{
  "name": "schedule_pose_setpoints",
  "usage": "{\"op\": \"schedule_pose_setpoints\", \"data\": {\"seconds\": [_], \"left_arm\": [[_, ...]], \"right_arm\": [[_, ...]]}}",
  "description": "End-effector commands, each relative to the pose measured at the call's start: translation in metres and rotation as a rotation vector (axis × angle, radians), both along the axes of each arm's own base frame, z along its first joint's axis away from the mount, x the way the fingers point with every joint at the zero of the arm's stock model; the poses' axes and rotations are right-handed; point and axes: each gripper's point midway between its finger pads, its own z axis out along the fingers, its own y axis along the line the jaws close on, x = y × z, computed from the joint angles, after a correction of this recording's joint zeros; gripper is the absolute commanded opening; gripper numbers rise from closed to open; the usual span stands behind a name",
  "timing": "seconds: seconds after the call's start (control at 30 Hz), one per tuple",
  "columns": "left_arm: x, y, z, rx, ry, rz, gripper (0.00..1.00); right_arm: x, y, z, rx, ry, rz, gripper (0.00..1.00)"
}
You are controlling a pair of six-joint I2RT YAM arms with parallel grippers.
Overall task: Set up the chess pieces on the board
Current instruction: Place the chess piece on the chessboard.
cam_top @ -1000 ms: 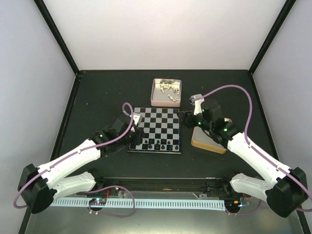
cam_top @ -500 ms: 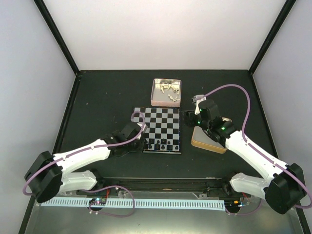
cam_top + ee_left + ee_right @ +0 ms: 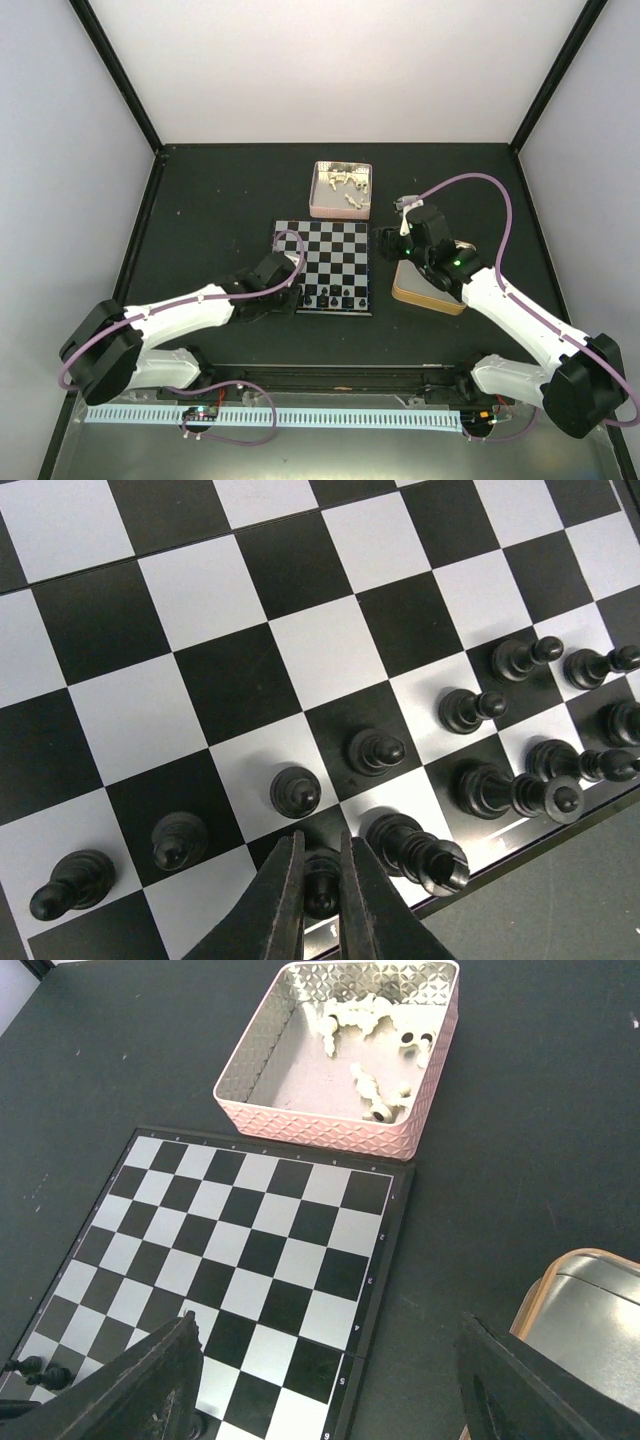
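Swinging in from the board's left side, the left arm (image 3: 180, 315) now reaches over the near-left corner of the board (image 3: 335, 250), while the right arm (image 3: 520, 310) has hardly shifted from its post at the right edge. Both work over a dark table (image 3: 200, 200). The board lies flat at the table's centre, its far rows bare.

Just beside its far edge sits a pink tin (image 3: 314, 196), with the white pieces (image 3: 345, 185) heaped loose inside. A second tin (image 3: 428, 292), tan-rimmed with a silvery lid, rests near the board's right side, partly under the right arm.

On the two nearest rows stand the black pieces (image 3: 335, 297), a line of pawns in front and taller figures behind them at the rim.

The left hand (image 3: 321, 852) is closed tight on one black piece (image 3: 320, 885) in the rearmost row, pinched between both fingers, next to a taller figure. Whether that piece rests on its square or is lifted clear cannot be told.

The right hand (image 3: 328, 1322) hovers by the board's right edge with its fingers spread wide, gripping nothing.
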Motion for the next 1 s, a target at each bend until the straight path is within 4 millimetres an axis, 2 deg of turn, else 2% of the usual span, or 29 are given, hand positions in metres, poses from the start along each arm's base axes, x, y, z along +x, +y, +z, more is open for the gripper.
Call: {"op": "schedule_pose_setpoints", "data": {"seconds": [0.0,0.13,0.37,0.53,0.67,0.73,0.83,0.97], "left_arm": [[0.004,-0.001,-0.002,0.008,-0.032,-0.009,0.08],[0.002,0.0,-0.004,0.01,-0.027,-0.012,0.11],[-0.004,-0.002,-0.005,-0.003,-0.016,-0.047,0.21],[-0.003,-0.004,0.002,-0.016,-0.029,-0.05,0.24],[-0.002,-0.003,0.014,-0.033,-0.052,-0.044,0.25],[0.0,0.001,0.02,-0.032,-0.072,-0.024,0.25],[0.005,0.011,0.032,-0.032,-0.121,0.036,0.31],[0.012,0.022,0.056,-0.059,-0.193,0.109,0.35]], "right_arm": [[0.004,-0.005,-0.001,-0.007,-0.005,-0.028,0.7],[0.003,-0.005,-0.001,-0.006,-0.003,-0.028,0.69],[0.003,-0.002,0.0,0.007,0.002,-0.018,0.7],[0.002,-0.001,0.005,0.023,-0.003,-0.01,0.7],[0.002,-0.006,0.008,0.022,-0.01,-0.042,0.7],[0.003,-0.017,0.011,0.015,-0.018,-0.098,0.7],[0.005,-0.046,0.007,-0.009,-0.004,-0.242,0.7],[0.003,-0.098,-0.022,-0.012,0.113,-0.442,0.68]]}}
